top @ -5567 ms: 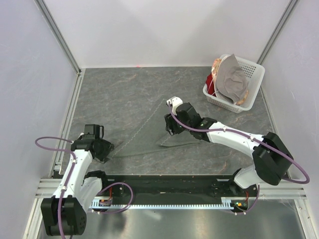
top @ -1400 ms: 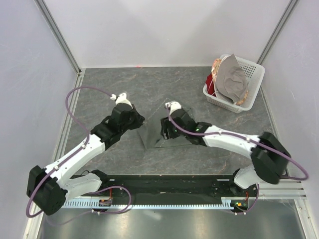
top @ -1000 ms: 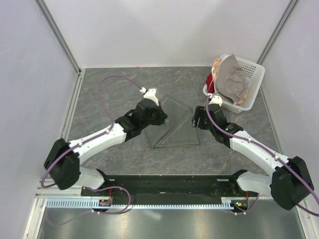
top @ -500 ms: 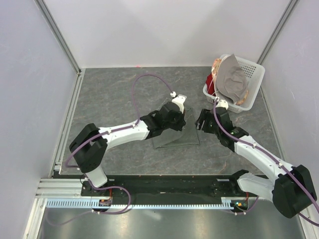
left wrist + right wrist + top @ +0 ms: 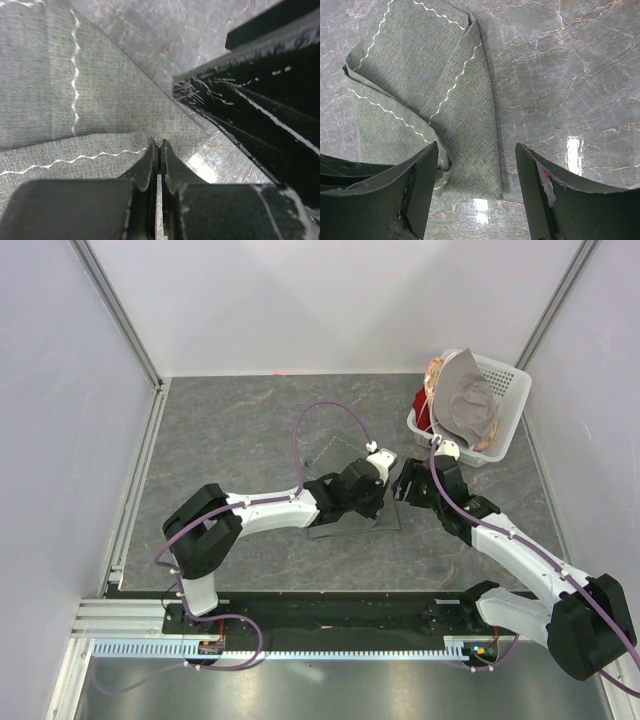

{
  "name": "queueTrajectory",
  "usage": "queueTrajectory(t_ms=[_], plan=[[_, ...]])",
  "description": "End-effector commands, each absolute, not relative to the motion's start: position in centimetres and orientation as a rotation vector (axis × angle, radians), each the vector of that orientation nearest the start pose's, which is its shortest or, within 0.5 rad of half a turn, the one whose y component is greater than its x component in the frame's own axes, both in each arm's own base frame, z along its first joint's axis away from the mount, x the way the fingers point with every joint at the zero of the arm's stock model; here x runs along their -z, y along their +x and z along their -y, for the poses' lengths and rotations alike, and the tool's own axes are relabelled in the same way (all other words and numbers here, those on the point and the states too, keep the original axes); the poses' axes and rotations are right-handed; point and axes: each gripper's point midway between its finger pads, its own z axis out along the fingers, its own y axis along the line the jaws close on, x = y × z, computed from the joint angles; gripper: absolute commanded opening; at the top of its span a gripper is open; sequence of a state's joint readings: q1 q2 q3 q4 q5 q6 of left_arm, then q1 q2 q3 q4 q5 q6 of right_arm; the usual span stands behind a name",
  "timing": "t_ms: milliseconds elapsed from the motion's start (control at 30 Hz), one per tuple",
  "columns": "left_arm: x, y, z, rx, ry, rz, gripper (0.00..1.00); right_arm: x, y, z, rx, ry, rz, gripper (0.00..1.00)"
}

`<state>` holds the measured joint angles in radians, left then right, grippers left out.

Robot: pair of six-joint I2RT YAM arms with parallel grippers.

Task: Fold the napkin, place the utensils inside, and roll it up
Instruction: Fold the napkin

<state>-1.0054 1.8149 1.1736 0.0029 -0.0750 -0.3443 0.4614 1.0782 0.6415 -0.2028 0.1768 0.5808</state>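
The napkin (image 5: 345, 530) lies folded on the table between the two arms, dark grey-green with a light zigzag hem (image 5: 75, 75). My left gripper (image 5: 380, 502) has reached across to the cloth's right edge and is shut on a corner of the napkin (image 5: 159, 144). The upper layer trails back from that pinch. My right gripper (image 5: 403, 486) stands open just right of the left one, low over the napkin's right edge (image 5: 470, 115). Nothing sits between its fingers (image 5: 427, 170). The utensils are out of view.
A white basket (image 5: 507, 390) at the back right holds a paler grey-beige cloth (image 5: 465, 400) and some red and orange items. The right gripper's black finger (image 5: 260, 100) is close beside the left jaws. Walls enclose the table on three sides.
The left arm swept from the table's left side across to the right, carrying the napkin corner and folding the cloth over. The right gripper drew back to the napkin's right edge and stayed open.
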Motion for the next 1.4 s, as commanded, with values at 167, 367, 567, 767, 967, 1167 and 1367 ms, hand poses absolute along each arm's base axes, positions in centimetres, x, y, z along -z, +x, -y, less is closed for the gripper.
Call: queueTrajectory(t_ms=[167,367,567,767,967,1167,1367], plan=[[-9.7,26.6,44.0,0.646,0.747,-2.107,0.02,-12.4,29.3,-13.9,-0.421,0.241,-2.193,0.72],[-9.2,26.9,43.9,0.614,0.718,-2.123,0.02,-12.5,29.3,-13.9,-0.424,0.238,-2.190,0.71],[-8.8,27.2,43.9,0.576,0.699,-2.126,0.02,-12.6,29.3,-13.9,-0.428,0.238,-2.187,0.71],[-8.4,26.8,44.3,0.582,0.709,-2.137,0.02,-12.5,29.2,-13.9,-0.424,0.235,-2.194,0.72],[-10.0,26.4,45.0,0.646,0.689,-2.134,0.30,-12.9,29.1,-12.9,-0.376,0.262,-2.186,0.72],[-13.9,26.1,46.2,0.760,0.656,-2.083,0.63,-15.0,28.6,-10.9,-0.335,0.298,-2.155,0.72],[-15.6,25.7,45.0,0.750,0.637,-2.081,0.86,-16.9,28.5,-9.3,-0.325,0.316,-2.132,0.74]])
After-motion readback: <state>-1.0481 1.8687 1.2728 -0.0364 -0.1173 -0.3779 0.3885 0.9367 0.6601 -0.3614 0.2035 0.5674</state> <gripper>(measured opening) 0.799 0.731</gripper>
